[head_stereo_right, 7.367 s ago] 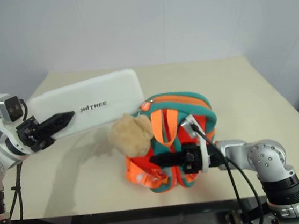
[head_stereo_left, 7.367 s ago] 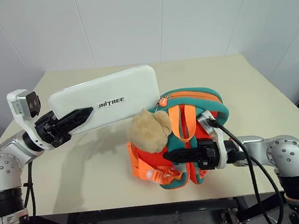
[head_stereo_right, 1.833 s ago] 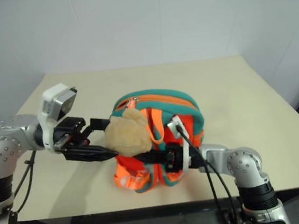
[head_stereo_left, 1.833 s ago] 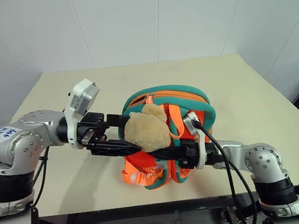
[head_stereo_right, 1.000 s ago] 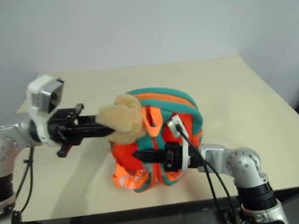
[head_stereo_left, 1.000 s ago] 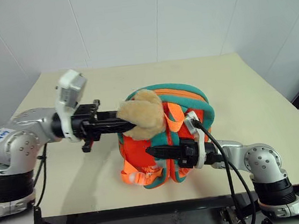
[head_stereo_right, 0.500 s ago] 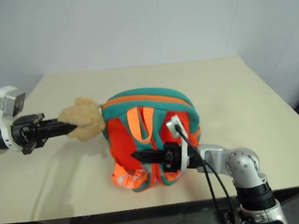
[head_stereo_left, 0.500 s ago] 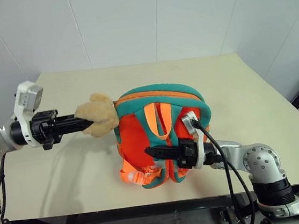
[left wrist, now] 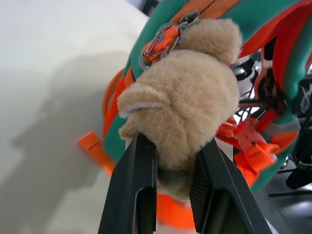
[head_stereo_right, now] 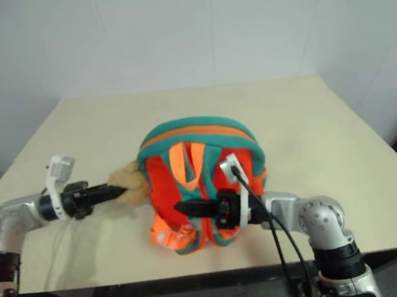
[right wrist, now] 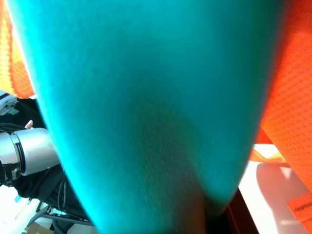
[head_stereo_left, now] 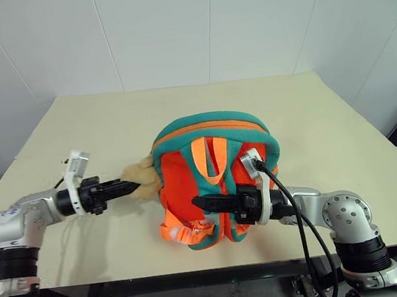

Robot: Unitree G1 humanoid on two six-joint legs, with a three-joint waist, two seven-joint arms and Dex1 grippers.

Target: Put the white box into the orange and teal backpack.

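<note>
The orange and teal backpack (head_stereo_left: 213, 154) stands upright in the middle of the table, its teal-edged top arching over the orange front. The white box is hidden. A tan plush toy (head_stereo_left: 144, 187) hangs at the backpack's left side on an orange clip (left wrist: 161, 41). My left gripper (head_stereo_left: 131, 188) reaches in low from the left and is shut on that toy (left wrist: 185, 102). My right gripper (head_stereo_left: 203, 202) lies level across the backpack's lower front, shut on a teal strap (right wrist: 146, 97).
The beige table (head_stereo_left: 338, 118) has open room to the left, right and behind the backpack. A black cable (head_stereo_left: 299, 209) runs along my right forearm. Loose orange webbing with buckles (head_stereo_left: 183, 230) lies at the backpack's foot near the front edge.
My left gripper has sunk and drawn back to the left with the plush toy, which now sits low beside the backpack. The box held earlier is no longer seen. The right gripper has kept still.
</note>
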